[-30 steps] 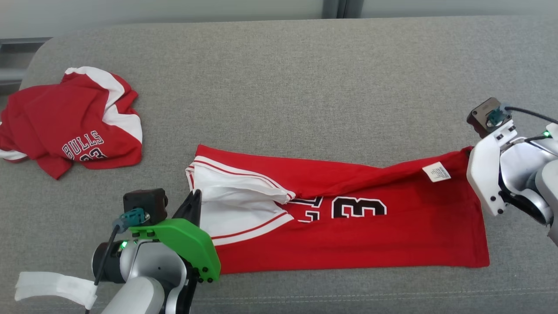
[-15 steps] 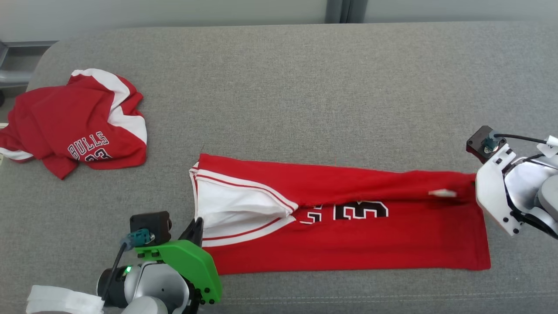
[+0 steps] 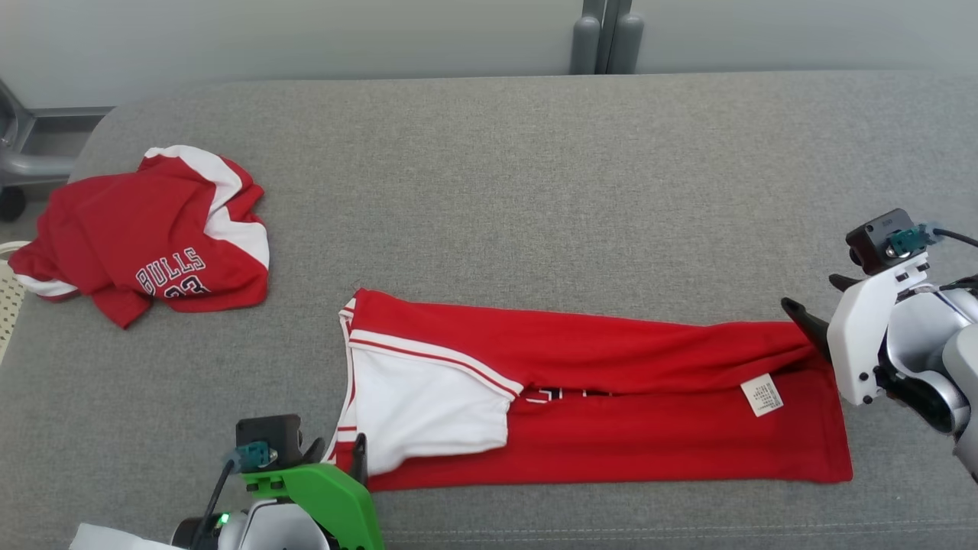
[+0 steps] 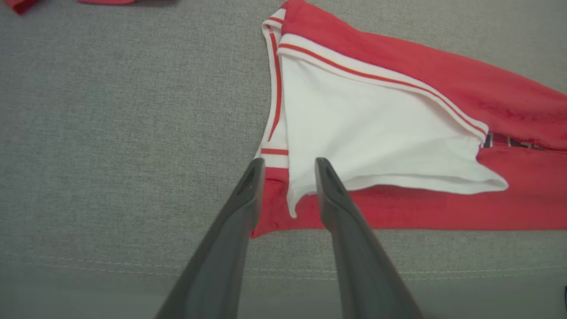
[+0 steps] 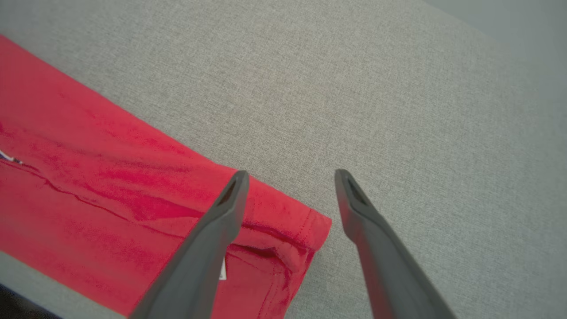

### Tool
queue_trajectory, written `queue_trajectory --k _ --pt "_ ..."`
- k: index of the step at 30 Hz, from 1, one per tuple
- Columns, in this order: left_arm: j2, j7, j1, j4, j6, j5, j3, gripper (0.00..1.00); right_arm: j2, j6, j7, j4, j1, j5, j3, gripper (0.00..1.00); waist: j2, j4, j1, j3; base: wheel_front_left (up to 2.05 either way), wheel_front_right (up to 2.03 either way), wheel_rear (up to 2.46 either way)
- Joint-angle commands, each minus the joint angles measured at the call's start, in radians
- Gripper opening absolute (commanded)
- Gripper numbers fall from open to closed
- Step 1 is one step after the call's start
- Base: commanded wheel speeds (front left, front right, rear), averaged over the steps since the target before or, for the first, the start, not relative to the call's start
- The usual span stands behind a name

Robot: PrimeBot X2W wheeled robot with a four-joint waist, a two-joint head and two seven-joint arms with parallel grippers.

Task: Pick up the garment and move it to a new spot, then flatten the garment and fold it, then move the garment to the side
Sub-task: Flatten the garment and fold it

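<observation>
The garment (image 3: 611, 435), a red jersey with white trim, lies flat on the grey cushion, folded lengthwise with its upper flap laid over the number. A white label (image 3: 762, 395) shows near its right end. My left gripper (image 3: 336, 451) stands at the garment's near-left corner. In the left wrist view the left gripper (image 4: 290, 165) is open a little, and the white sleeve (image 4: 376, 133) lies slack beneath the gap. My right gripper (image 3: 811, 294) is at the garment's far-right corner. In the right wrist view the right gripper (image 5: 291, 175) is wide open just above the red hem (image 5: 310, 226), holding nothing.
A second red jersey (image 3: 145, 237) lies crumpled at the cushion's far left. The grey cushion (image 3: 535, 191) stretches bare behind the garment, and its front seam (image 4: 133, 261) runs near my left gripper. Grey posts (image 3: 603, 38) stand behind the cushion, and a chair base (image 3: 19, 164) stands off its left end.
The garment's far flap has come down over the number. Both grippers have opened and let go of its corners. The camera has tilted, so the whole picture sits lower.
</observation>
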Motion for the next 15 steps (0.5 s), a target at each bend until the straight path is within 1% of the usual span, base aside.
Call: queue_trajectory --k 1,6,9,12,15 --pt "0.006 -0.002 0.019 0.005 0.003 0.003 -0.001 1.00 0.018 -0.002 -0.020 0.000 0.026 0.006 -0.030 1.00 -0.0001 -0.003 0.0000 -0.010 0.00 0.00 0.00" --pt "0.016 -0.005 0.035 0.035 0.014 0.008 -0.002 1.00 0.090 -0.002 -0.081 -0.023 0.118 -0.028 -0.152 1.00 -0.0001 -0.009 0.0000 -0.036 0.00 0.00 0.00" --pt "0.023 -0.016 0.053 0.046 0.021 0.005 0.005 1.00 0.148 -0.002 -0.122 -0.037 0.176 -0.047 -0.236 1.00 -0.0001 -0.013 0.0000 -0.055 0.00 0.00 0.00" --pt "0.033 -0.053 0.062 0.047 0.020 0.012 0.018 1.00 0.219 -0.002 -0.169 -0.048 0.240 -0.061 -0.327 1.00 -0.0001 -0.015 0.0000 -0.075 0.00 0.00 0.00" --pt "0.043 -0.116 0.067 0.047 0.003 0.026 0.029 1.00 0.293 -0.002 -0.225 -0.064 0.299 -0.081 -0.412 1.00 -0.0001 -0.016 0.0000 -0.097 0.00 0.00 0.00"
